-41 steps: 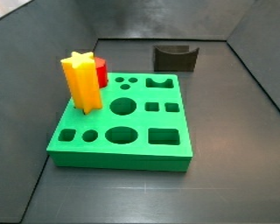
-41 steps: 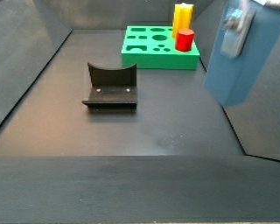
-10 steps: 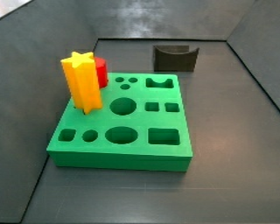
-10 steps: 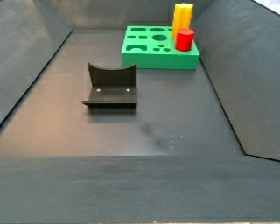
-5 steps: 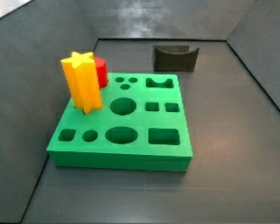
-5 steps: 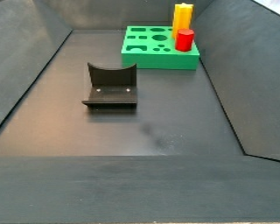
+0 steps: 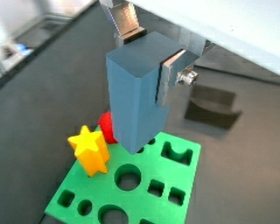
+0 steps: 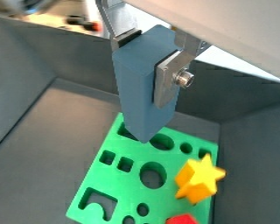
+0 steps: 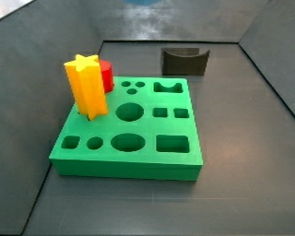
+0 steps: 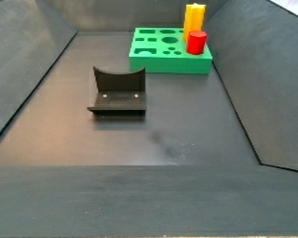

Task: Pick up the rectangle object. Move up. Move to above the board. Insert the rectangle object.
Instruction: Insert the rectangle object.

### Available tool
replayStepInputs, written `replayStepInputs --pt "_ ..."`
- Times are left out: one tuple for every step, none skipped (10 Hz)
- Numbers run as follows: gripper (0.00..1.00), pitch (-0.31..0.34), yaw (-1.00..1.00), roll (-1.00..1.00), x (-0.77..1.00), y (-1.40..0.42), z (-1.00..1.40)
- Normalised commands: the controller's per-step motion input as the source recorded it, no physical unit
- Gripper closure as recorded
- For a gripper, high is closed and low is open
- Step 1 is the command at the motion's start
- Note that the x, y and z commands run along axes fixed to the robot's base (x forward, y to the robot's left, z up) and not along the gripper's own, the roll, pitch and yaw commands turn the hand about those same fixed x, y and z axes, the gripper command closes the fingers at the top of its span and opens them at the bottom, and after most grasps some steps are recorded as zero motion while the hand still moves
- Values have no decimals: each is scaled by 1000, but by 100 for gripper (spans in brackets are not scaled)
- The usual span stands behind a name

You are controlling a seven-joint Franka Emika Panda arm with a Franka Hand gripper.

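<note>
My gripper [image 7: 149, 57] is shut on the rectangle object [image 7: 133, 96], a tall blue-grey block that hangs upright between the silver fingers. It shows the same way in both wrist views, gripper [image 8: 149, 59] and block [image 8: 143, 83]. The block hangs well above the green board [image 7: 189, 175], over the side near the yellow star post [image 7: 90, 149] and a round hole. The board lies flat in both side views [image 9: 125, 164] [image 10: 177, 65]. Of the gripper and the block, only the block's tip shows in the side views, at the top edge of one.
A yellow star post [image 9: 85, 85] and a red cylinder [image 9: 106, 74] stand in the board. The dark fixture [image 10: 116, 91] stands on the floor apart from the board. Grey walls ring the floor.
About four seconds ago the gripper and blue-grey block showed at the right edge of a side view. They are now out of the side views but for the block's tip at the top edge of one. Nothing else has moved.
</note>
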Motion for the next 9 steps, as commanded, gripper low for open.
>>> replayStepInputs --pt "100 -113 -1000 0 9 0 -577" --pt "100 -100 -1000 14 20 0 -637" --pt "100 -80 -1000 21 14 -6 -660" --pt "100 -91 -937 39 60 -166 -640" --pt "100 -96 -851 49 91 -286 -603" --pt "100 -30 -760 17 177 -349 -451" --pt "100 -14 -714 7 237 -360 -420" --pt "100 -13 -700 10 257 -366 -426" --pt "100 -36 -677 0 271 -360 -397"
